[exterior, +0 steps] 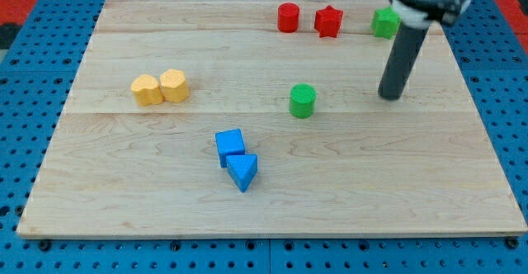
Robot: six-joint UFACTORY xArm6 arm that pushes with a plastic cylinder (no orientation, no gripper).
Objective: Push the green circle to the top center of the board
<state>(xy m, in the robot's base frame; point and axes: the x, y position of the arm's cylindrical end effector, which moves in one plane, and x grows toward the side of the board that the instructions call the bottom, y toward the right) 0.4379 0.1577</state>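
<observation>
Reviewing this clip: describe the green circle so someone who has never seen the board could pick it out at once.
On the wooden board, look just right of the middle. The green circle stands alone there, to the left of my tip and apart from it. The only other green block sits near the view's top right beside the red star, and it looks angular, not round.

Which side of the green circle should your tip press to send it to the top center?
Its lower side. The green circle sits below the top center, so my tip, now apart at its right, should come round underneath. Its round wall needs centered contact.
</observation>
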